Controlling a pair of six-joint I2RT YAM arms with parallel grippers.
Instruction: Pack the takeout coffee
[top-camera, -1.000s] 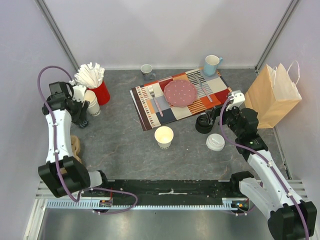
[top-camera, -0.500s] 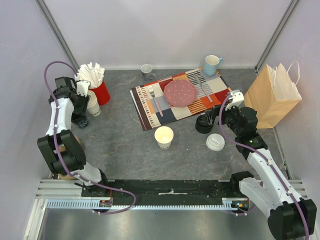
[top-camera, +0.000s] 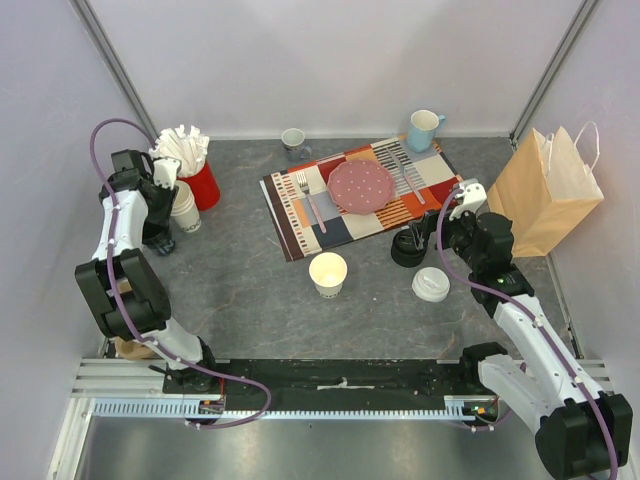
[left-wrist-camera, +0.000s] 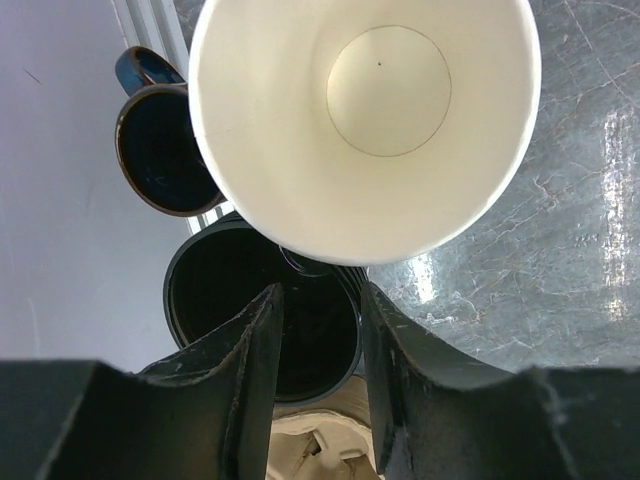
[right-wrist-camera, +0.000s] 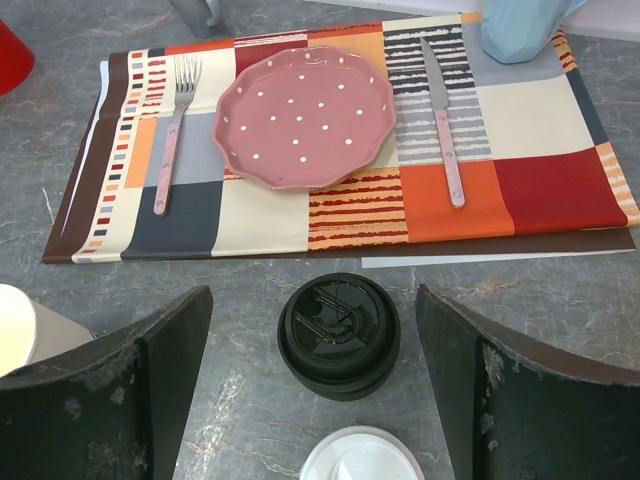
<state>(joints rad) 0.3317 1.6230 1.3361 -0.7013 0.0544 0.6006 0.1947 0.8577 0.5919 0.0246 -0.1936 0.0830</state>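
In the left wrist view a lidless black paper cup (left-wrist-camera: 250, 320) stands beside a stack of white cups (left-wrist-camera: 365, 120). My left gripper (left-wrist-camera: 320, 295) hangs over it, its jaws partly closed, one inside the rim and one outside, with a gap still showing. In the top view the left gripper (top-camera: 160, 235) is at the far left. A lidless cream cup (top-camera: 328, 272) stands mid-table. My right gripper (right-wrist-camera: 312, 310) stands wide open well above a black sip lid (right-wrist-camera: 340, 335), one finger on each side. A white lid (top-camera: 430, 284) lies nearer.
A dark mug (left-wrist-camera: 160, 150) and a pulp cup carrier (left-wrist-camera: 320, 440) sit close to the black cup. A red holder (top-camera: 203, 186) stands behind the stacked cups (top-camera: 185, 207). A placemat (top-camera: 365, 195) with a pink plate, a blue mug (top-camera: 422, 130) and a brown paper bag (top-camera: 545, 190) lie right.
The left arm's elbow has swung forward toward the cups and its jaws have narrowed round the black cup's rim. The right arm has hardly moved.
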